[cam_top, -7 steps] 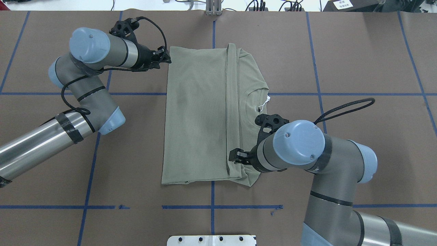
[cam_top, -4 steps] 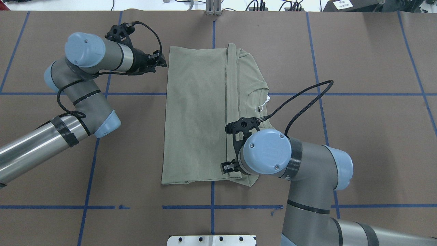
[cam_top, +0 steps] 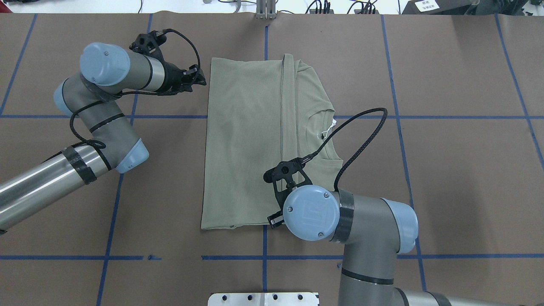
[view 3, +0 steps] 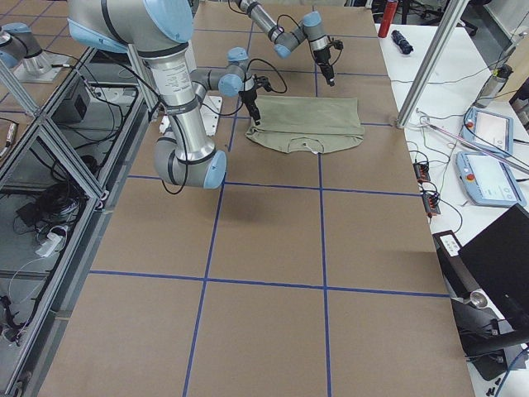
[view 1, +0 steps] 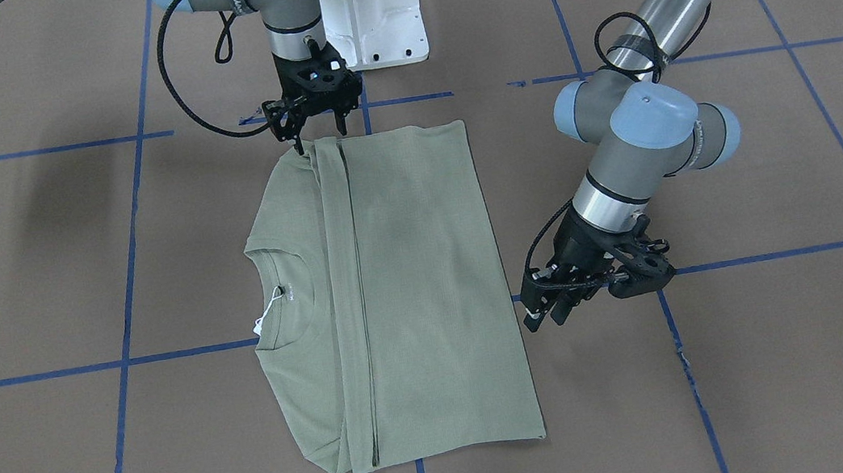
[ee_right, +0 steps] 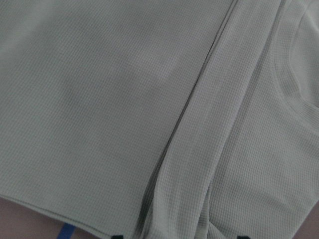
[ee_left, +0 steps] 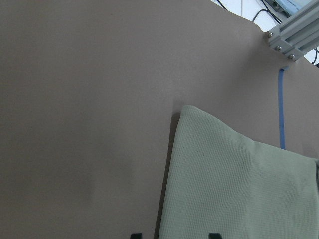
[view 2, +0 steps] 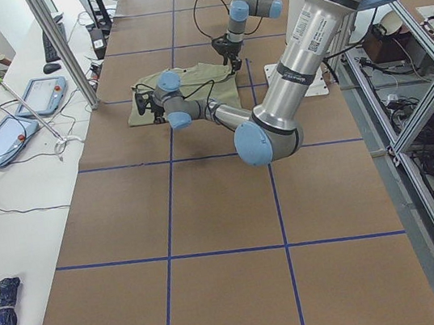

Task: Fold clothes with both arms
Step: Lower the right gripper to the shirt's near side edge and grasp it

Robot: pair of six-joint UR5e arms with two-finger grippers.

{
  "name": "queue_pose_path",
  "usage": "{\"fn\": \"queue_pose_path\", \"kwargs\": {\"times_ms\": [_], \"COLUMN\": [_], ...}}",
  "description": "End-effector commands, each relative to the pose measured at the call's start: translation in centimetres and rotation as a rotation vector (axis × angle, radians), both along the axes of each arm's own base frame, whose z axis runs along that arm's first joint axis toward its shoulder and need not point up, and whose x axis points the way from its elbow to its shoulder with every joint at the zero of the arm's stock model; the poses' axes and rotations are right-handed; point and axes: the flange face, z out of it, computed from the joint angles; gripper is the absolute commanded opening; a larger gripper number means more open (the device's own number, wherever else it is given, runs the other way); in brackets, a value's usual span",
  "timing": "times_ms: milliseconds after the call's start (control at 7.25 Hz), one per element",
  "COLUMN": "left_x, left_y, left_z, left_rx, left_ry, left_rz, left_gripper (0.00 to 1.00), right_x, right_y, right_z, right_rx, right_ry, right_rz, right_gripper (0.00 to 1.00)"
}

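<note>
A brown counter [cam_top: 446, 178] gridded with blue tape lines [cam_top: 467, 116] is carrying the folded sage knit shirt [cam_top: 246, 144]. The left gripper [cam_top: 199, 78] and right gripper [view 1: 317, 132] are both standing with jaws apart at its edges.

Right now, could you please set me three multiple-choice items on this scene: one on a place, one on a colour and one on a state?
1. The jaws of the right arm are:
A) off the shirt, past its far edge
B) over the edge of the shirt nearest the robot
C) above the shirt's middle

2. The shirt is:
A) sage green
B) navy
C) white

3. The jaws of the left arm are:
A) shut on the shirt
B) shut on nothing
C) open, holding nothing

Answers:
1 B: the front-facing view shows them at that edge, by the fold line.
2 A: every view shows the fabric green.
3 C: the left wrist view shows both tips apart, and the overhead view shows them off the fabric.
</note>
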Motion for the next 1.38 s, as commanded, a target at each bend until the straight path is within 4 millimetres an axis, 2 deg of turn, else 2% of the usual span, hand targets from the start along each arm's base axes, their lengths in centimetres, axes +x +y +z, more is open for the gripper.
{"fn": "queue_pose_path", "kwargs": {"times_ms": [0,138,276,414,552,828,966,1103,1241], "left_x": [0.1,0.0,0.1,0.0,0.1,0.1,0.1,0.1,0.4], "left_y": [0.1,0.1,0.1,0.1,0.1,0.1,0.2,0.2,0.4], "left_z": [0.2,0.0,0.1,0.2,0.0,0.0,0.0,0.0,-0.2], "left_rx": [-0.002,0.001,-0.001,-0.003,-0.002,-0.002,-0.003,-0.014,-0.019], "left_ry": [-0.002,0.001,0.001,0.000,0.001,0.001,0.001,0.007,0.013], "left_rz": [0.001,0.001,0.001,0.001,0.001,0.001,0.002,-0.003,-0.001], "left_gripper": [0.54,0.54,0.54,0.54,0.54,0.54,0.54,0.54,0.54], "right_x": [-0.4,-0.4,-0.6,-0.6,-0.6,0.5,2.1,3.0,3.6], "right_y": [0.1,0.1,0.4,0.4,0.3,-1.0,-2.6,-3.1,-2.9], "right_z": [0.1,0.0,0.2,0.0,0.0,-0.4,-1.0,-0.6,1.3], "right_rx": [0.021,0.024,0.024,0.024,0.023,0.011,-0.017,-0.030,-0.034], "right_ry": [0.010,0.009,0.012,0.009,0.009,-0.006,-0.031,-0.032,-0.011], "right_rz": [0.006,0.006,0.001,0.000,0.001,0.012,0.017,0.019,0.032], "right_gripper": [0.58,0.41,0.10,0.00,0.00,0.00,0.00,0.00,0.00]}}
